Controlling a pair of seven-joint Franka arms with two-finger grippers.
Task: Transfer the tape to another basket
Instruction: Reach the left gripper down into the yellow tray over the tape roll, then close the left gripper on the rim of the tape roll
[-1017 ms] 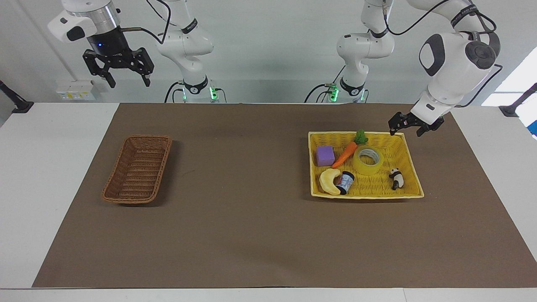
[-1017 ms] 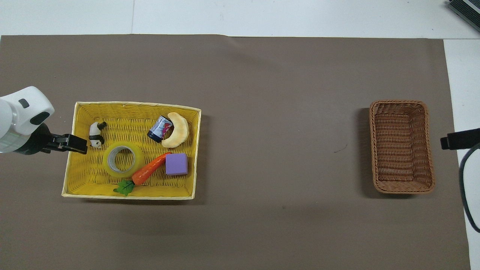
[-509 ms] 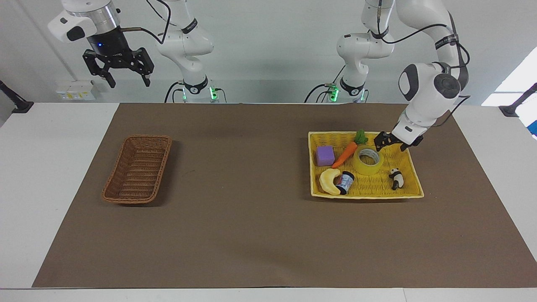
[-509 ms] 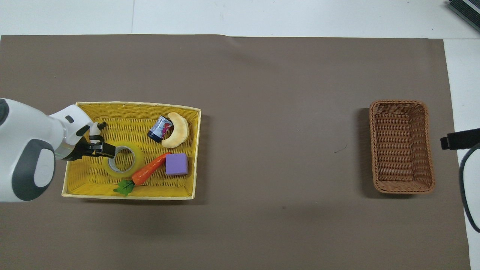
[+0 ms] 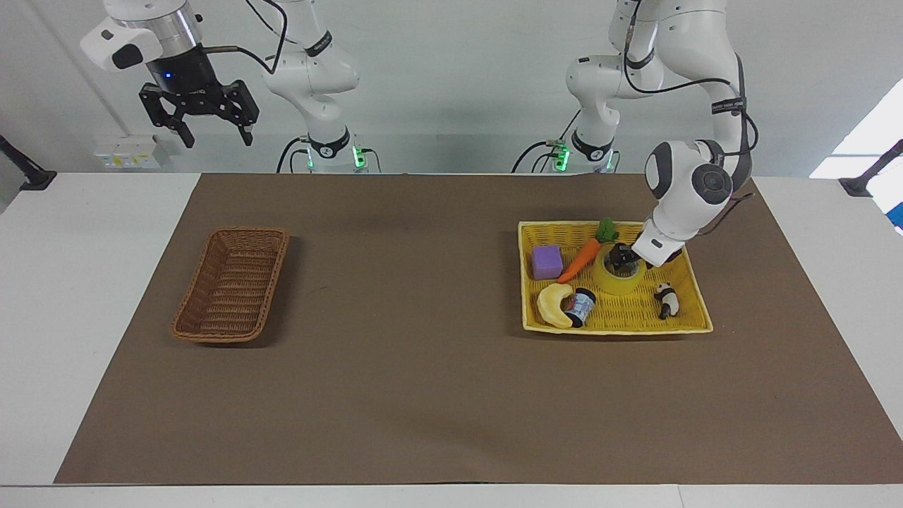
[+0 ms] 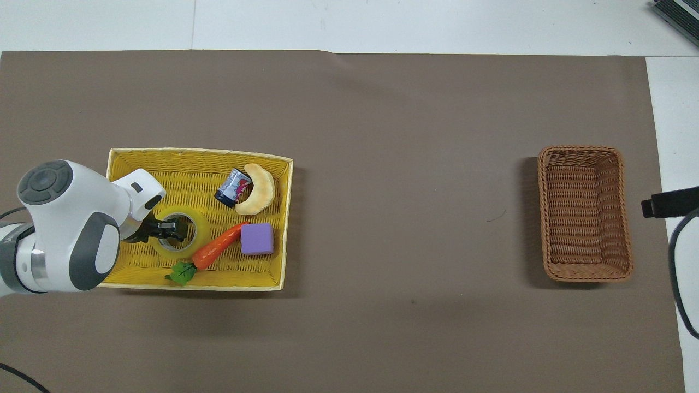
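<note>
Tape (image 5: 619, 274): lay flat, hole upward, in the yellow basket (image 5: 688, 319) beside carrot (image 5: 580, 259), cube (image 5: 547, 262), banana (image 5: 554, 305), can (image 5: 582, 307) and panda (image 5: 666, 299). Left end effector (image 5: 623, 258) stood directly at its rim and core; grip state not discernible. Right end effector (image 5: 209, 120), released, waited aloft; brown basket (image 5: 233, 283) empty, toward the right arm's end of the bench.

No text can be read anywhere: the small can (image 5: 581, 307) lying in the yellow basket (image 5: 688, 321) carries a blue, white and red printed label, but its lettering is too small to make out, and the dark band (image 5: 725, 107) on the left arm bears pale marks equally illegible
</note>
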